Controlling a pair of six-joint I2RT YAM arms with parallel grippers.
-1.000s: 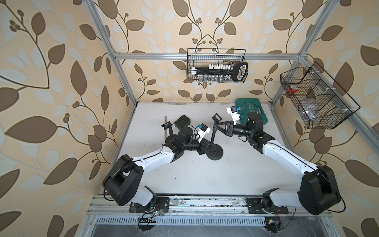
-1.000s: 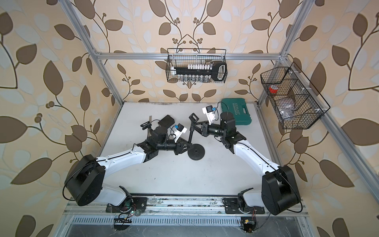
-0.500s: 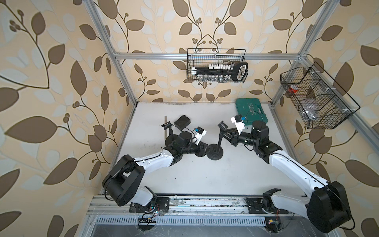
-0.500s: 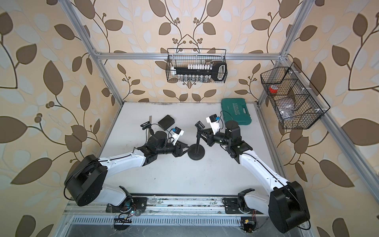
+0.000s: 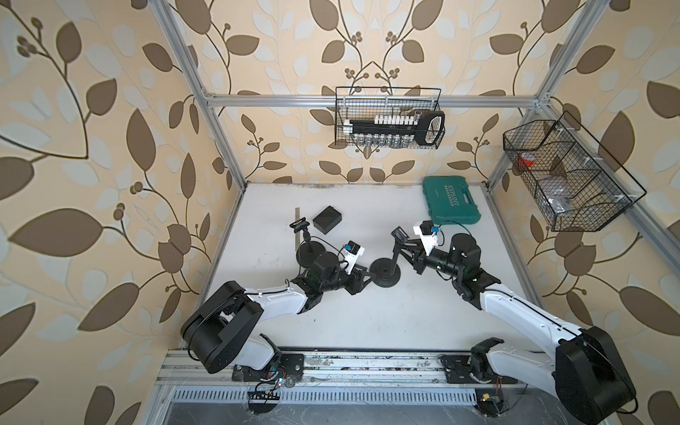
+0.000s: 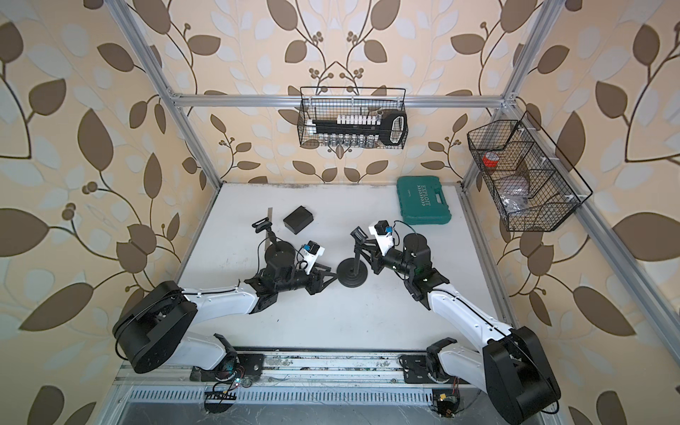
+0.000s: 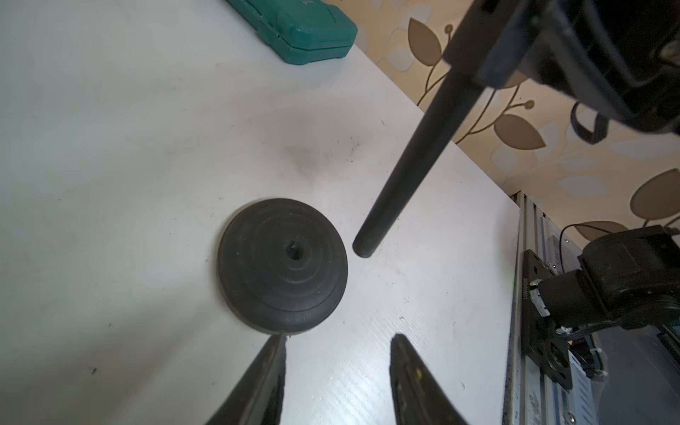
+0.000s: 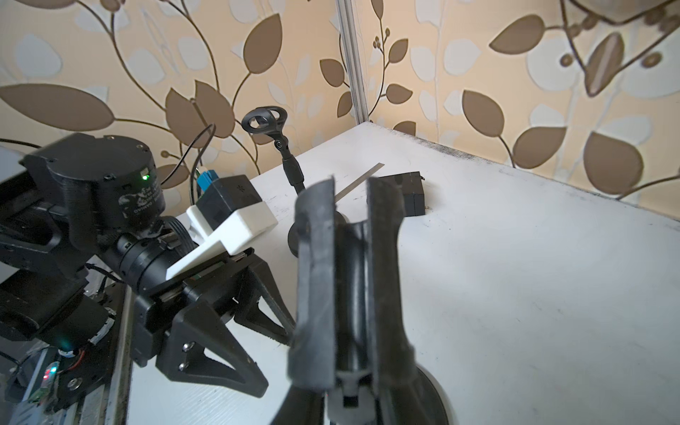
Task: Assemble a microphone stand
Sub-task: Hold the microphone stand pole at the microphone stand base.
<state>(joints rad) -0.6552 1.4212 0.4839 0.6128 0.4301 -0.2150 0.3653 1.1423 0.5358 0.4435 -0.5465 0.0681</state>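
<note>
Since a second ago the left hand (image 7: 338, 338) has widened and eased back from the base (image 7: 282, 279). The right arm has swung back toward its own side and brought the pole (image 7: 415, 154) nearer upright. The base sits on the same patch of table (image 5: 368, 323).

The right hand (image 8: 351, 191) is clamped on the pole partway up, below the clip (image 5: 399, 234). That leaves the lower end free to go into the socket. The hole (image 7: 294, 254) in the middle of the base is empty. In the left wrist view the pole's blunt end hangs off to one side of the disc, though both top views show it over the disc. How high it hangs I cannot tell.

The left hand's fingers are spread, holding nothing, with one tip just beside the base's rim. It is probably kept low and close so it can steady the disc when the pole comes down. A finished stand (image 5: 306, 243) behind the left arm shows the intended result.

The only readable writing is "EXPLOIT" on the lid of the green case (image 6: 423, 200) at the back of the table. Lettering on the left arm's motor housing is too blurred to read.
</note>
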